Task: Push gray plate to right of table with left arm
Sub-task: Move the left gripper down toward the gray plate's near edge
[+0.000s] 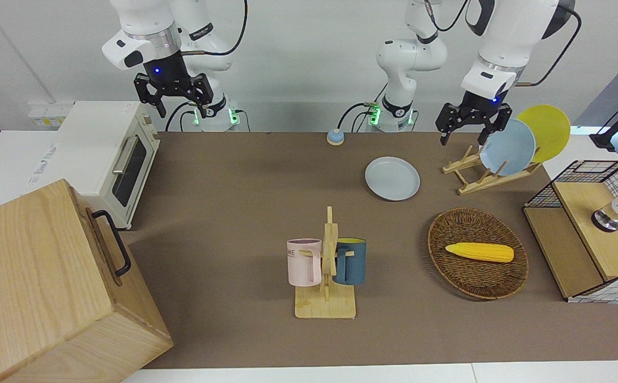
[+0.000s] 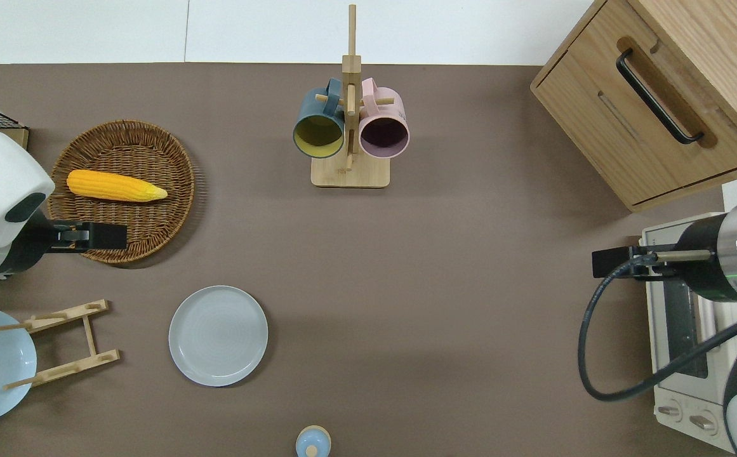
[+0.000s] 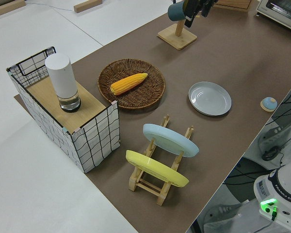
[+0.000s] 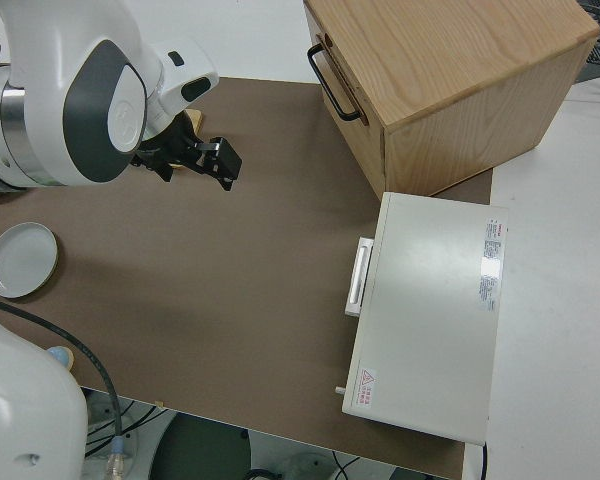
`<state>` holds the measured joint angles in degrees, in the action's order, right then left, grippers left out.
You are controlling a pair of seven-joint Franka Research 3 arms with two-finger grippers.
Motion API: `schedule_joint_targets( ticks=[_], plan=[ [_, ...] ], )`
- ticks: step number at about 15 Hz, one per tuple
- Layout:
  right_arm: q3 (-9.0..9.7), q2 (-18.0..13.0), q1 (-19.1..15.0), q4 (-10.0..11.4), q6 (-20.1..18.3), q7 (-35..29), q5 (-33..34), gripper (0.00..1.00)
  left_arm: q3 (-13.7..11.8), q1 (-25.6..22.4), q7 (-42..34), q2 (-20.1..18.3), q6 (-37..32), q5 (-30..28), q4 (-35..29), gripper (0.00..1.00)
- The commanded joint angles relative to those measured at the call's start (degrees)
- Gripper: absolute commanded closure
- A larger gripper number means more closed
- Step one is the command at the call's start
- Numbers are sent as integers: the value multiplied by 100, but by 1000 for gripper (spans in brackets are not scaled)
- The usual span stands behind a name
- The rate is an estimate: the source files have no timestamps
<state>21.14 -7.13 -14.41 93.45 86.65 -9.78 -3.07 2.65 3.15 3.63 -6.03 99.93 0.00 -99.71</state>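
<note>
The gray plate (image 1: 392, 178) lies flat on the brown table (image 1: 234, 175), between the wooden plate rack and the table's middle; it also shows in the overhead view (image 2: 218, 335), the left side view (image 3: 210, 98) and the right side view (image 4: 21, 259). My left gripper (image 1: 464, 137) is open and empty, up in the air. In the overhead view the left gripper (image 2: 117, 236) is over the rim of the wicker basket that is nearer to the robots, well apart from the plate. My right arm is parked, its gripper (image 1: 181, 109) open and empty.
A plate rack (image 1: 479, 175) holds a sky-blue plate (image 1: 508, 147) and a yellow plate (image 1: 548, 127). A wicker basket (image 1: 447, 229) holds a corn cob (image 1: 479, 252). A mug stand (image 1: 326, 266), a small blue knob (image 1: 335, 137), a toaster oven (image 1: 109, 154), a wooden cabinet (image 1: 42, 287) and a wire shelf (image 1: 588, 234) stand around.
</note>
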Motion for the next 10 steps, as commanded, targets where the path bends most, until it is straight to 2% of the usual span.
schedule_joint_targets(
  ticks=[1,10],
  plan=[
    [83,-157,-141,156,1,-59,-123,5,435,-497,-55,-2,-236,35,181,9],
    [83,-157,-141,156,1,-59,-123,5,360,-491,-73,-21,-536,44,67,9]
  ],
)
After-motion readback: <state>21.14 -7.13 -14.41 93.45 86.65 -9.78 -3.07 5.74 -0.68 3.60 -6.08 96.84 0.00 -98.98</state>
